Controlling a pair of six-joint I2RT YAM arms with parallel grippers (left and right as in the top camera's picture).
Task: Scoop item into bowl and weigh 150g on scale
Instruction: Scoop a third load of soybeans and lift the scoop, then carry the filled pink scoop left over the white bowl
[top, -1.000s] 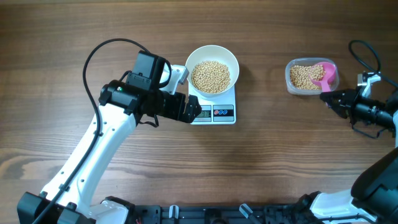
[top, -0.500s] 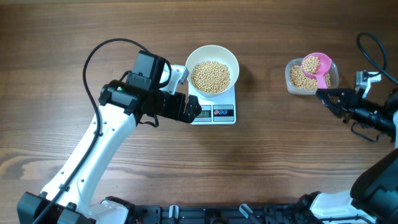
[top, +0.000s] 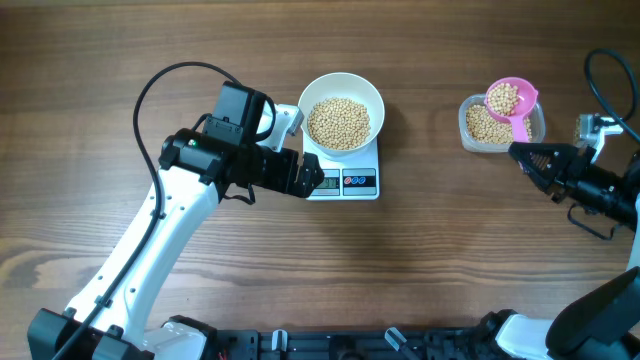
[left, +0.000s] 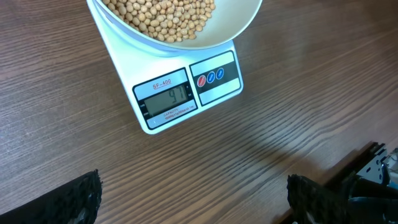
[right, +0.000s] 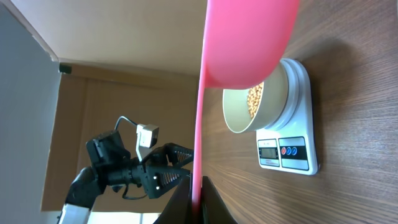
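The white bowl (top: 342, 110) holds a heap of tan beans (top: 338, 122) and stands on the white scale (top: 345, 181). In the left wrist view the scale (left: 186, 93) shows lit digits on its display. My left gripper (top: 300, 175) hovers open at the scale's front left corner, nothing between its fingers (left: 81, 199). My right gripper (top: 522, 153) is shut on the handle of a pink scoop (top: 508, 100). The scoop carries beans and hangs above the clear container (top: 476, 126). In the right wrist view the scoop (right: 249, 37) is seen from below, with the bowl (right: 249, 106) beyond it.
The clear plastic container of beans sits at the far right of the wooden table (top: 420, 260). My left arm (top: 160, 230) stretches from the front left corner toward the scale. A black cable (top: 600, 80) loops by the right arm.
My right gripper has lifted the pink scoop out of the clear container with a load of beans and levelled it. The left arm, bowl and scale have not moved.
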